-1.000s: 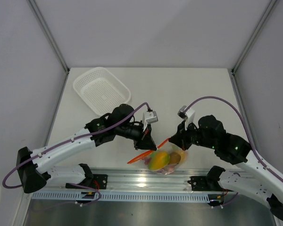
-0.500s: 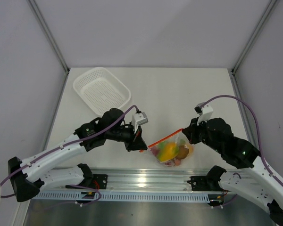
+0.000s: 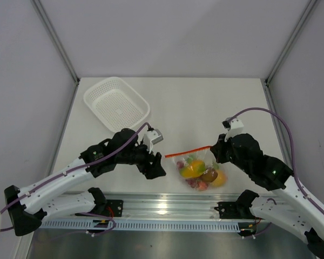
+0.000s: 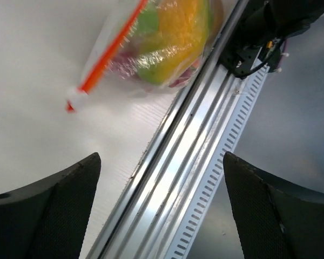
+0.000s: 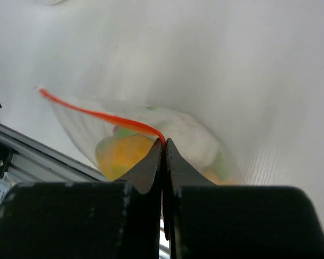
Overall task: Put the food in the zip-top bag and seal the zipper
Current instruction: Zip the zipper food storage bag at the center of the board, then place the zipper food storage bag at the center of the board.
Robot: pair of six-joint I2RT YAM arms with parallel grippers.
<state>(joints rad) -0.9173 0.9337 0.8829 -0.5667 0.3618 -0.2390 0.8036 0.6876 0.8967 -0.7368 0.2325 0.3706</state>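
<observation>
At the right end of the zip-top bag [image 3: 202, 171], the right gripper [image 5: 163, 142] holds its jaws closed on the zipper [image 5: 97, 115], seemingly sealed; left gripper [image 4: 159, 157] gapes empty; next, release

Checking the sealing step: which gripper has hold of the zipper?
The right gripper: it is shut on the zipper, while the left gripper is open and apart from the bag.

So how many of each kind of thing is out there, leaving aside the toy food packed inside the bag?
Robot hands: 2, the left hand and the right hand
Baskets: 1, the white plastic mesh basket
Bags: 1, the clear crinkly plastic zip-top bag with a red-orange strip along its mouth
Total: 4
</observation>
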